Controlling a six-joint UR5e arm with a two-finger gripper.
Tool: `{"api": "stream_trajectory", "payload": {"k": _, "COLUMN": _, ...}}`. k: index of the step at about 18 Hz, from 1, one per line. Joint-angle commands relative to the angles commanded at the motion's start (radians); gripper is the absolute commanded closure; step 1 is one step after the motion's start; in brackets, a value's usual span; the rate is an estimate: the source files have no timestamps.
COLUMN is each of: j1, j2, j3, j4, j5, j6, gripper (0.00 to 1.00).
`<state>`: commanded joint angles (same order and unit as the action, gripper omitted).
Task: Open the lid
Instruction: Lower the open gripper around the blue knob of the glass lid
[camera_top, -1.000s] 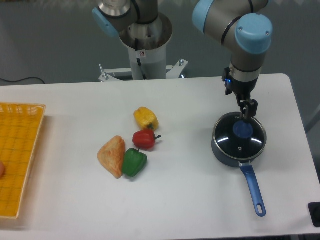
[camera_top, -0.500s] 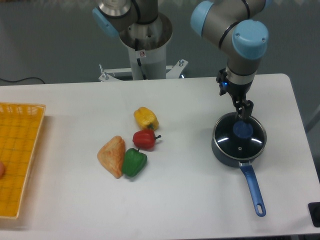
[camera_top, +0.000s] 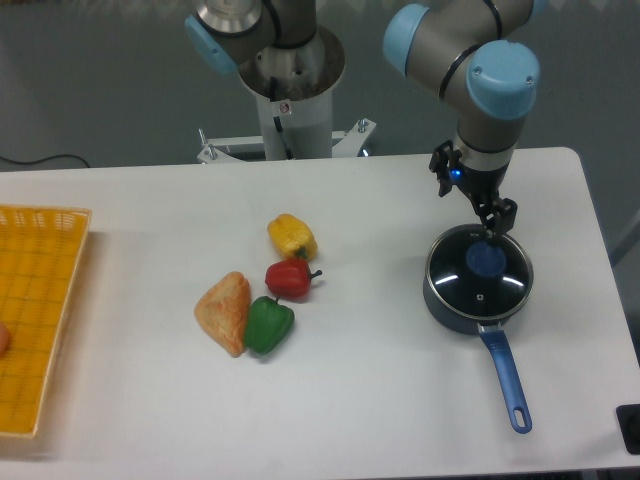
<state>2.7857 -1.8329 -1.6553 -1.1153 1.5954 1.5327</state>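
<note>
The lid (camera_top: 479, 281) is a round clear glass disc with a thin metal rim and a blue centre knob (camera_top: 486, 259). It lies flat on the dark saucepan (camera_top: 450, 310) with a blue handle (camera_top: 506, 378) at the right of the table. My gripper (camera_top: 494, 224) hangs just above and behind the knob, over the lid's far rim. Its dark fingers (camera_top: 503, 212) are wide open. It holds nothing that I can see.
A yellow pepper (camera_top: 291, 236), a red pepper (camera_top: 289, 278), a green pepper (camera_top: 268, 325) and an orange-brown wedge (camera_top: 226, 312) lie at mid-table. A yellow basket (camera_top: 35, 320) stands at the left edge. The robot base (camera_top: 290, 110) is behind.
The gripper has stayed over the lid's far rim, shifting slightly and turning a little at the wrist. The lid and pan have not moved.
</note>
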Motion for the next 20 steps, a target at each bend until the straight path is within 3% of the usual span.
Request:
{"api": "stream_trajectory", "payload": {"k": 8, "j1": 0.005, "j2": -0.137, "j3": 0.126, "j4": 0.017, "j5": 0.005, "j6": -0.307, "gripper": 0.0}}
{"api": "stream_trajectory", "payload": {"k": 16, "j1": -0.002, "j2": -0.187, "j3": 0.131, "j4": 0.015, "j5": 0.009, "j6": -0.391, "gripper": 0.0}}
{"api": "stream_trajectory", "payload": {"k": 20, "j1": -0.003, "j2": -0.171, "j3": 0.12, "j4": 0.002, "j5": 0.005, "j6": -0.391, "gripper": 0.0}}
